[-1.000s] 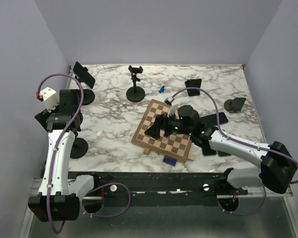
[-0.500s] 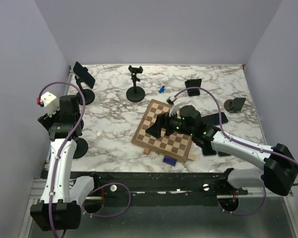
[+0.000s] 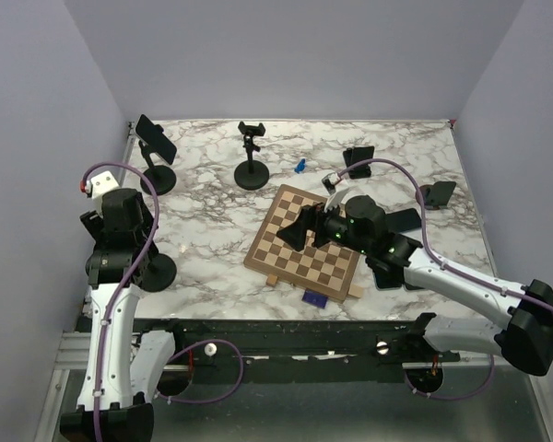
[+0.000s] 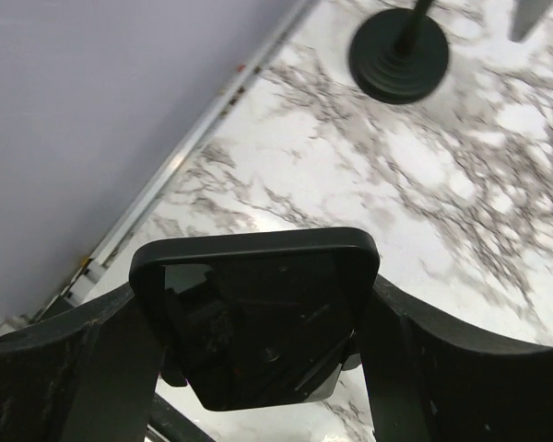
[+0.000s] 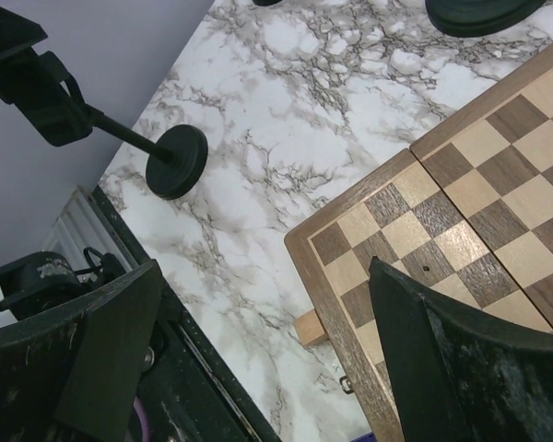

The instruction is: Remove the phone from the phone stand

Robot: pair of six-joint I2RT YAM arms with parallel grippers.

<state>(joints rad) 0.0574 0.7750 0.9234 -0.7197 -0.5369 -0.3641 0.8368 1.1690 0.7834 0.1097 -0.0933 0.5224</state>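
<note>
The left claw (image 4: 258, 318) was closed on the phone (image 4: 256, 276), with one finger pressed against each side of its dark case. The jaws stood fairly wide to span it. In the overhead view this claw hung at the left edge of the marble desk (image 3: 212, 216), close to the round black base of the phone stand (image 3: 156, 272). Whether the phone was seated in the stand's holder could not be told.

The right claw (image 5: 265, 276) was spread wide and held nothing. It hovered over the near left corner of the chessboard (image 5: 461, 175) in the middle of the desk.

Toward the back stood a second stand (image 3: 160, 177) with a dark phone on it, and a third stand (image 3: 250, 170) with a small clip on top.
</note>
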